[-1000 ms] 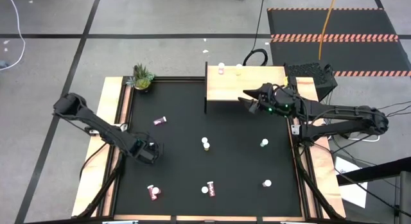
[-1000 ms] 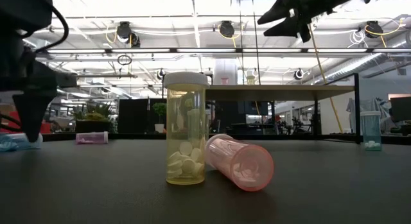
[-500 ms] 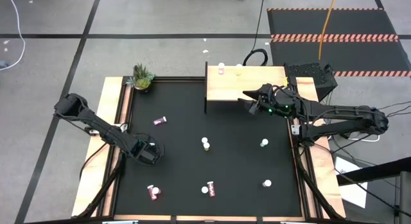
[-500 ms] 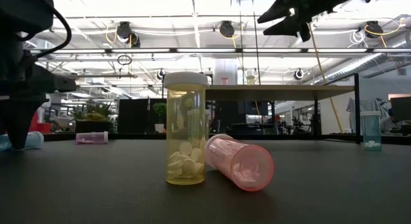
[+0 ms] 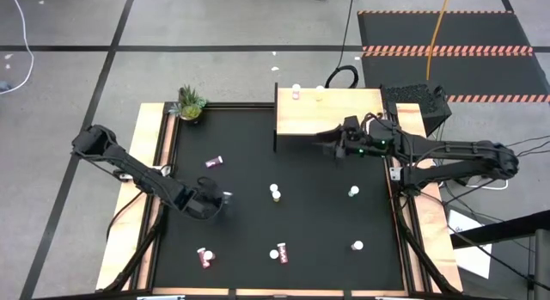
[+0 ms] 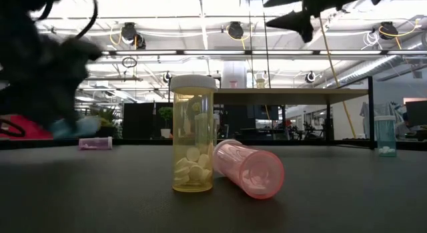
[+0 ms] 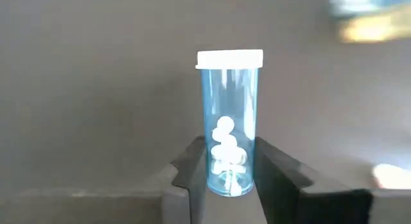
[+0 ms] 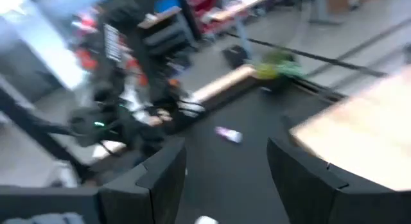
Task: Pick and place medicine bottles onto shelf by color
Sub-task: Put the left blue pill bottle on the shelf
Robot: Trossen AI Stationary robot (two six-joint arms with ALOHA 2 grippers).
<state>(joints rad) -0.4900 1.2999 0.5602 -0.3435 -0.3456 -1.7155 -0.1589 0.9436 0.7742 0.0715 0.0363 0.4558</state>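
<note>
My left gripper (image 5: 213, 200) is shut on a teal-blue medicine bottle (image 7: 229, 124) with a white cap (image 5: 227, 197), above the table's left half. It shows blurred at the left of the low view (image 6: 63, 123). My right gripper (image 5: 331, 138) hangs open and holding nothing over the near edge of the pale wooden shelf (image 5: 309, 119). A pink bottle (image 5: 296, 93) and a yellow bottle (image 5: 319, 93) stand on their bases at the shelf's far edge. Several more bottles stand or lie on the black table, among them a yellow one (image 6: 193, 136) and a pink one (image 6: 249, 168). My left gripper pinches the bottle's clear body near its bottom end (image 7: 229, 176) between its two fingers (image 7: 192, 169). The fingers slant down toward the table's right and close across the bottle. The capped end sticks out beyond the fingertips, and the bottle is clear of the table.
A purple bottle (image 5: 214, 162) lies left of centre, two teal ones (image 5: 353, 192) (image 5: 357, 246) stand at the right, and a red one (image 5: 204, 257) sits near the front edge. A small potted plant (image 5: 190, 103) stands at the far left corner.
My left gripper has shut on the teal-blue bottle that lay on the table at the left. It has tipped up, rolled, and shifted toward the table's right, lifting the bottle clear. My right gripper has rolled a little above the shelf without changing place.
</note>
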